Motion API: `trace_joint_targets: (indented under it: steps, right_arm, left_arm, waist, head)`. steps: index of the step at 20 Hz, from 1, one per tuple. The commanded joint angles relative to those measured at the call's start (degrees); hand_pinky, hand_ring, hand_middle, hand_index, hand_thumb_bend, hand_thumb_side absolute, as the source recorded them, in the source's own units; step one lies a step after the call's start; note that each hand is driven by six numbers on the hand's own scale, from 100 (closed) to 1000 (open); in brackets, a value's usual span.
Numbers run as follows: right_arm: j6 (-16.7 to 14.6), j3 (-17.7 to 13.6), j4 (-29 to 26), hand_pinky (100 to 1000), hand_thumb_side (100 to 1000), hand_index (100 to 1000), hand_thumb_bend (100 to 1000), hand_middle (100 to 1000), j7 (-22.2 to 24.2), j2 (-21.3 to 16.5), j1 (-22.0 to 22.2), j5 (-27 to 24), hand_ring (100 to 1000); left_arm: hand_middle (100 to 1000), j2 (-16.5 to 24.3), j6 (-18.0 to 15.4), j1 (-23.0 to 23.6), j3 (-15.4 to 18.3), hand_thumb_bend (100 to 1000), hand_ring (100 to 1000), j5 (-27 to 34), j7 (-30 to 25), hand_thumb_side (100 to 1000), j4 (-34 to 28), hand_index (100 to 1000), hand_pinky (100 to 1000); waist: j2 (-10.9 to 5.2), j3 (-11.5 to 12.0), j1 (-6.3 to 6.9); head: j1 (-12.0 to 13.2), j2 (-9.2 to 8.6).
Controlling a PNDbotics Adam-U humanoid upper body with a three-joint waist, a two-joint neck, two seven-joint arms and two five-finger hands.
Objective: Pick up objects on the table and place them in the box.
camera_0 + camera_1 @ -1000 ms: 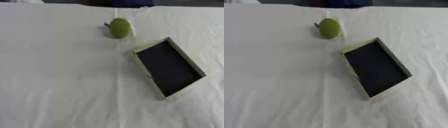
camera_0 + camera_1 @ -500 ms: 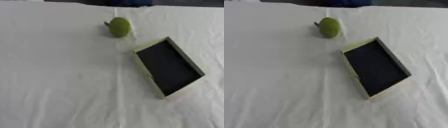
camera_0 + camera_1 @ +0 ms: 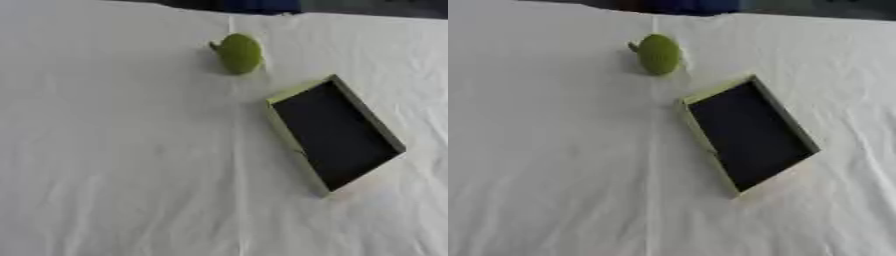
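A green rounded fruit-like object [image 3: 239, 52] with a small dark stem lies on the white cloth near the far edge of the table. To its right and nearer to me sits a shallow rectangular box [image 3: 335, 132] with pale green walls and a dark inside, turned at an angle and holding nothing. The fruit and the box lie apart. Neither of my hands shows in either eye view.
A white cloth [image 3: 114, 165] with a centre crease covers the whole table. The far table edge [image 3: 350, 15] runs along the top, with dark shapes behind it.
The whole picture has shifted slightly, so the camera has moved. The fruit and the box keep their places relative to each other.
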Motion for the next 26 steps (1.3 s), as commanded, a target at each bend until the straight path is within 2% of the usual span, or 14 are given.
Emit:
trace_joint_targets:
  steps: [1, 7, 11, 14, 20, 22, 26]
  right_arm:
    - [-1.85, 1.92, 0.74, 811, 514, 893, 248, 844, 3.50, -2.22, -1.96, 2.01, 834]
    - [-5.43, 5.19, 1.85, 815, 513, 902, 307, 857, 12.66, -1.16, -4.75, 3.62, 854]
    - [-8.20, 5.64, 2.87, 825, 494, 917, 321, 869, 19.07, -0.42, -5.61, 3.16, 865]
    - [-9.03, 5.44, 3.97, 828, 467, 919, 328, 871, 22.15, 0.11, -6.17, 2.32, 866]
    - [-7.73, 5.70, 6.16, 842, 370, 922, 304, 862, 23.99, 1.56, -7.76, -0.34, 860]
    - [-6.68, 6.03, 6.82, 845, 367, 928, 286, 865, 24.43, 2.20, -8.40, -1.44, 858]
    - [-4.06, 7.22, 8.43, 855, 306, 943, 289, 871, 25.66, 4.09, -10.53, -2.43, 860]
  left_arm:
    - [633, 1.73, -0.03, -0.45, -0.07, 242, 849, -0.32, -0.25, 492, -0.85, 719, 762]
    - [633, 1.76, -0.02, -0.52, -0.22, 242, 849, -0.26, -0.44, 492, -0.85, 719, 762]
    - [633, 1.75, 0.01, -0.55, -0.27, 241, 849, -0.23, -0.49, 492, -0.85, 719, 762]
    - [633, 1.73, 0.02, -0.57, -0.30, 240, 849, -0.21, -0.53, 492, -0.85, 719, 762]
    - [633, 1.64, 0.07, -0.64, -0.43, 238, 850, -0.11, -0.67, 493, -0.85, 719, 762]
    - [633, 1.60, 0.10, -0.60, -0.46, 237, 850, -0.06, -0.71, 494, -0.85, 719, 762]
    - [633, 1.53, 0.13, -0.61, -0.50, 236, 851, 0.01, -0.76, 494, -0.85, 719, 762]
  waist:
    - [-1.54, 0.09, 0.09]
    - [-1.64, 0.27, -0.02]
    - [-1.62, 0.31, 0.03]
    - [-1.61, 0.28, 0.16]
    - [-1.61, 0.14, 0.46]
    - [-1.59, 0.09, 0.54]
    - [-1.60, 0.09, 0.67]
  head:
    - [-0.28, -0.16]
    - [-0.52, -0.17]
    - [-0.49, -0.26]
    - [-0.49, -0.40]
    - [-0.70, -0.54]
    - [-0.81, -0.51]
    - [-0.94, -0.46]
